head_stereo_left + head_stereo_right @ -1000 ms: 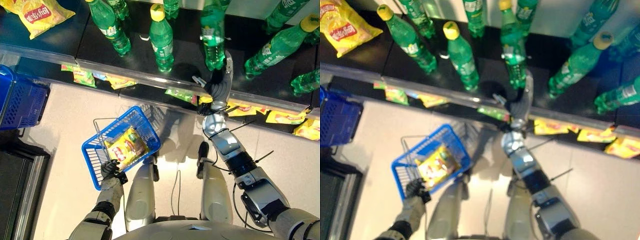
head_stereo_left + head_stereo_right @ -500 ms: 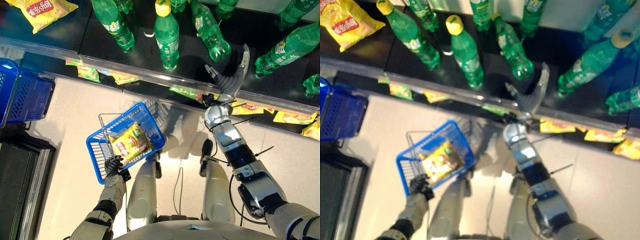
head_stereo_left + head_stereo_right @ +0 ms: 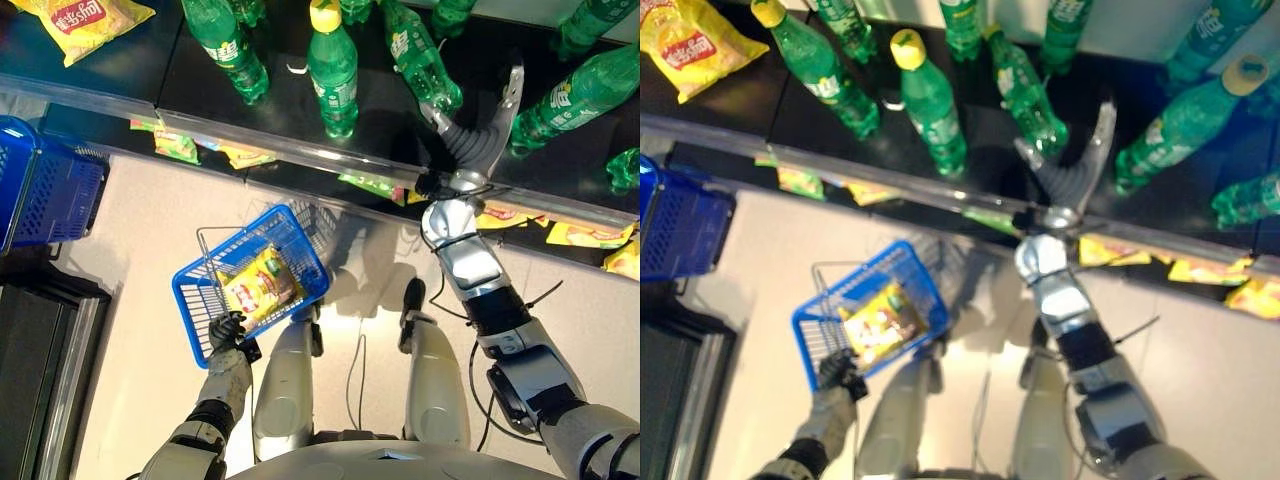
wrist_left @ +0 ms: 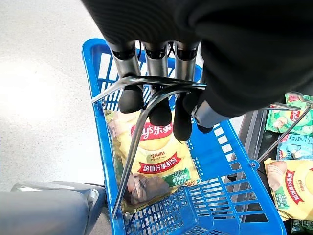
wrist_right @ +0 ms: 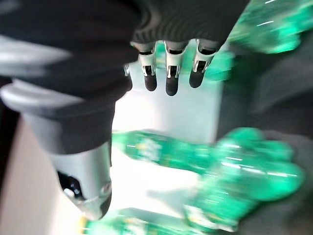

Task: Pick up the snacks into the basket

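Left hand (image 3: 226,331) sits low by the floor, fingers (image 4: 160,110) curled round the wire handle (image 4: 146,105) of the blue basket (image 3: 195,291), so it carries the basket. Inside lies one yellow chip bag (image 3: 259,289), flat on the basket's bottom, face up, taking most of the floor of it. Right hand (image 3: 478,137) is up over the black shelf (image 3: 130,70), fingers straight and spread wide from the thumb, holding nothing; it hovers among the green soda bottles, between the tipped bottle (image 3: 419,66) on its left and the leaning yellow-capped bottle (image 3: 575,87) on its right. Can't tell whether the thumb touches the tipped bottle. In the right wrist view the fingertips (image 5: 169,82) hang bare with blurred green bottles past them. An upright yellow-capped bottle (image 3: 332,70) stands further left on the shelf, another green bottle (image 3: 224,46) beyond it. A second yellow chip bag (image 3: 82,22) lies on the far left of the shelf top, well apart from the right hand. More yellow snack bags (image 3: 568,234) line the lower shelf under the front rail, some just beneath the right wrist, others (image 3: 178,149) toward the left. A second blue basket (image 3: 48,195) stands on the floor at the left, apart from the one being held.
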